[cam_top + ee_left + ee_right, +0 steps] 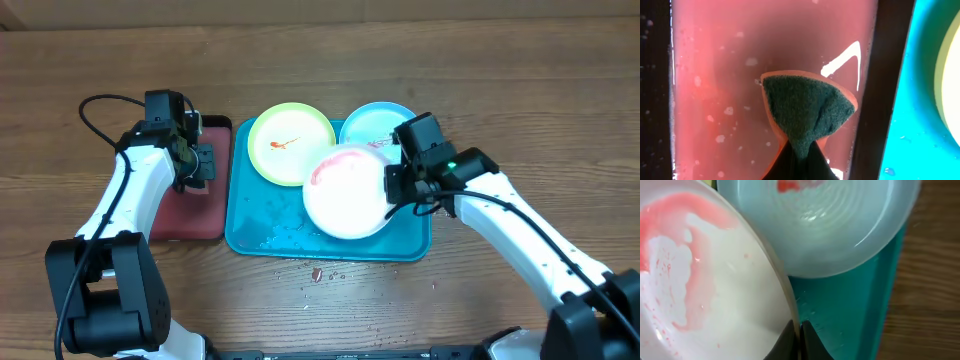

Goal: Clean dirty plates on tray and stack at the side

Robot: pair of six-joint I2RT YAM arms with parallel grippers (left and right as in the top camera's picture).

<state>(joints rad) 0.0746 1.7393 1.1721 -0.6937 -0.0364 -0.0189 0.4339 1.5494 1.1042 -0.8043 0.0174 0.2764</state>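
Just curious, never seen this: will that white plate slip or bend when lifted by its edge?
The white plate is probably stiff and light: thin plastic, pinched by the rim alone in the right end effector. Possibly slippery: wet red smears cover it.

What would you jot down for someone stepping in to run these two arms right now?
Left gripper: shut on a sponge, green scrubbing side up, over the wet reddish tray.
Right gripper: pinching the rim of the white plate, which overlaps the other two plates.
Green plate and cyan plate sit at the back of the blue tray.
Done: nothing that shows; all three plates carry red smears and none is stacked at the side.
Left: scrub each plate, then stack them beside the tray.
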